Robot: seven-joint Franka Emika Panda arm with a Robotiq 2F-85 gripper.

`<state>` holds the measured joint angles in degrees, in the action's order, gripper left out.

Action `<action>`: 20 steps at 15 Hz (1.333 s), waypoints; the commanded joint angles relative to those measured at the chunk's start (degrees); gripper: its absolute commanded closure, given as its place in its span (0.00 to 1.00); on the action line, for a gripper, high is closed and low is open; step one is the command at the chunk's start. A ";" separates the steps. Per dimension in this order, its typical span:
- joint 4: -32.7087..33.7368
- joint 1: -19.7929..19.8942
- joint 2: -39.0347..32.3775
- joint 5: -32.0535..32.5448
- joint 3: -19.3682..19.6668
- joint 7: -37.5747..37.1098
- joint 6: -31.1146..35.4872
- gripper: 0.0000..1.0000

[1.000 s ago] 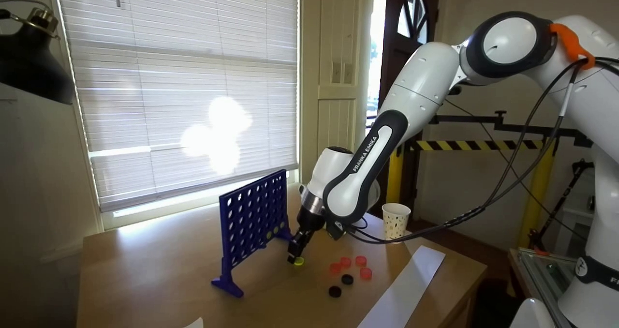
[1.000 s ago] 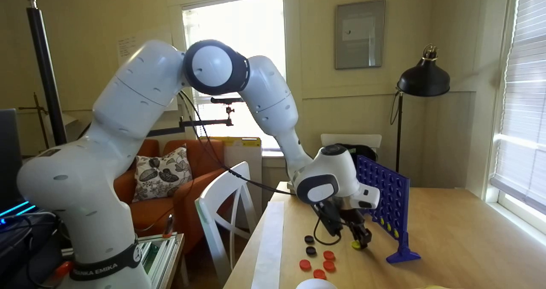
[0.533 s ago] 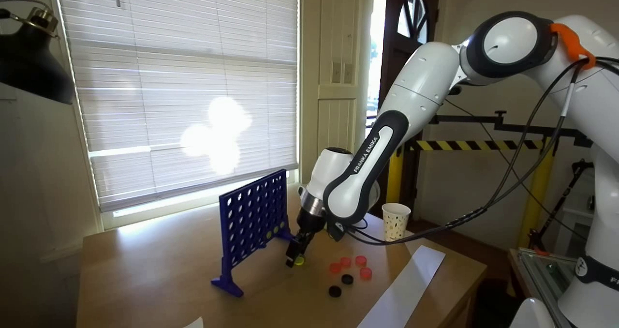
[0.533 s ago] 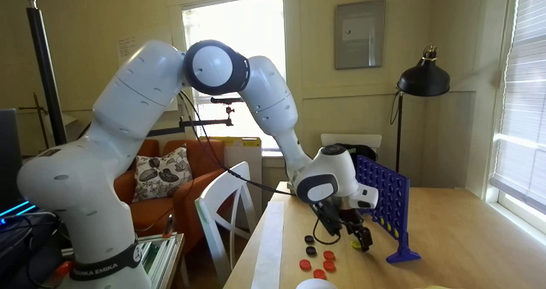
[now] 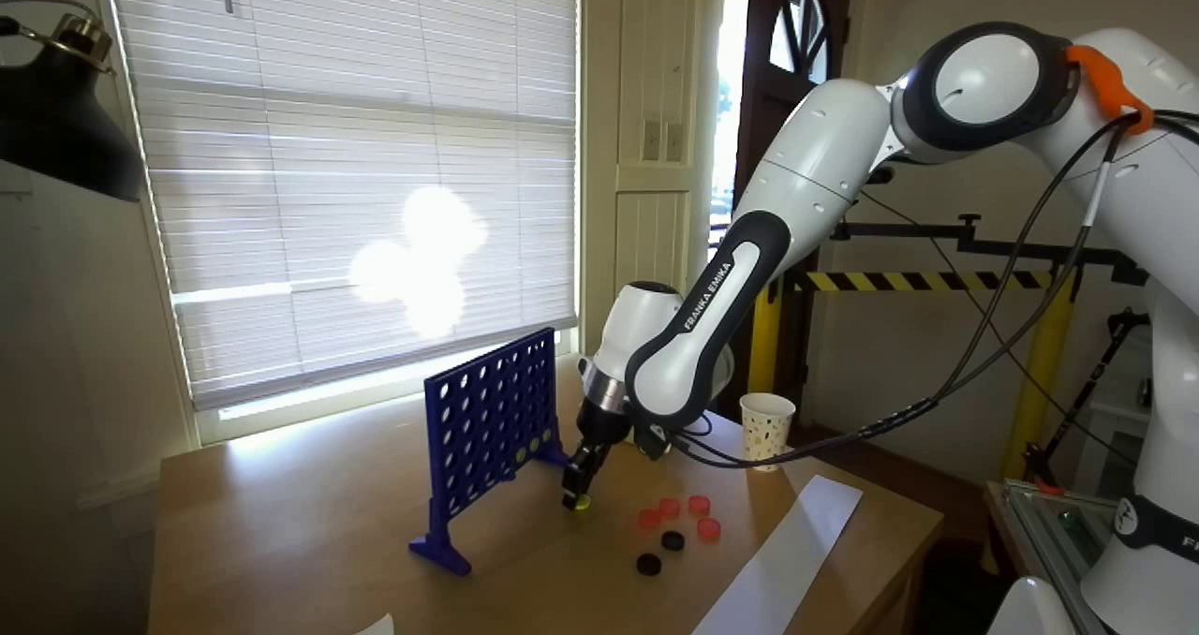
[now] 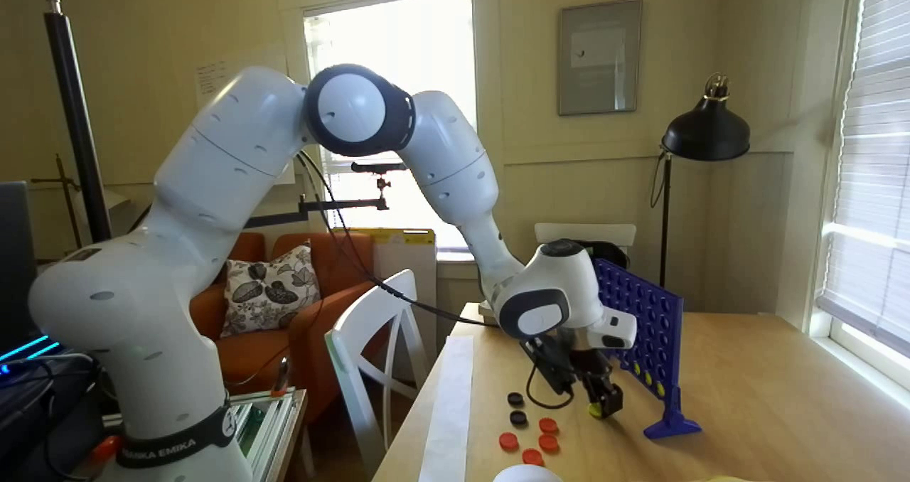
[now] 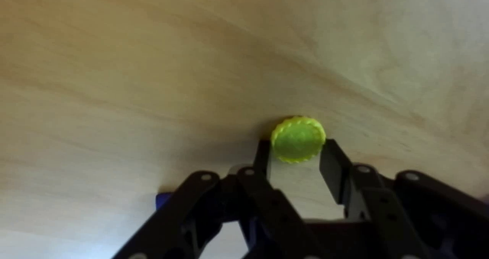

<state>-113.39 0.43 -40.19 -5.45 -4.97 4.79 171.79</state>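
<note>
My gripper [image 7: 297,149] is low over the table, its black fingertips on either side of a yellow disc [image 7: 298,138] with a ridged rim. The rim meets both fingertips in the wrist view, so the gripper appears shut on it. Whether the disc still rests on the table is hard to tell. In both exterior views the gripper [image 5: 573,494] [image 6: 606,401] partly hides the disc [image 5: 583,502] [image 6: 595,410]. A blue upright game grid [image 5: 492,420] [image 6: 640,325] stands close by, with several yellow discs in its bottom row.
Several red discs [image 5: 699,504] [image 6: 548,443] and two black discs [image 5: 648,564] [image 6: 518,419] lie on the table. A patterned paper cup [image 5: 767,429] and a long white strip [image 5: 782,560] are there too. A white chair [image 6: 377,354] stands beside the table.
The gripper shifts only slightly sideways, its fingers around the disc, and stays at about the same height. The fingers now meet the disc, which has shifted slightly.
</note>
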 commanded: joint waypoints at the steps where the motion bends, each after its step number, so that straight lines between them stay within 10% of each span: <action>1: 1.35 -0.64 -0.65 1.55 0.48 -1.22 -2.07 0.88; 20: -4.62 15.94 11.31 -4.66 -18.04 6.89 -1.40 0.91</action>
<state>-114.65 13.79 -32.26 -7.49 -20.45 9.00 170.86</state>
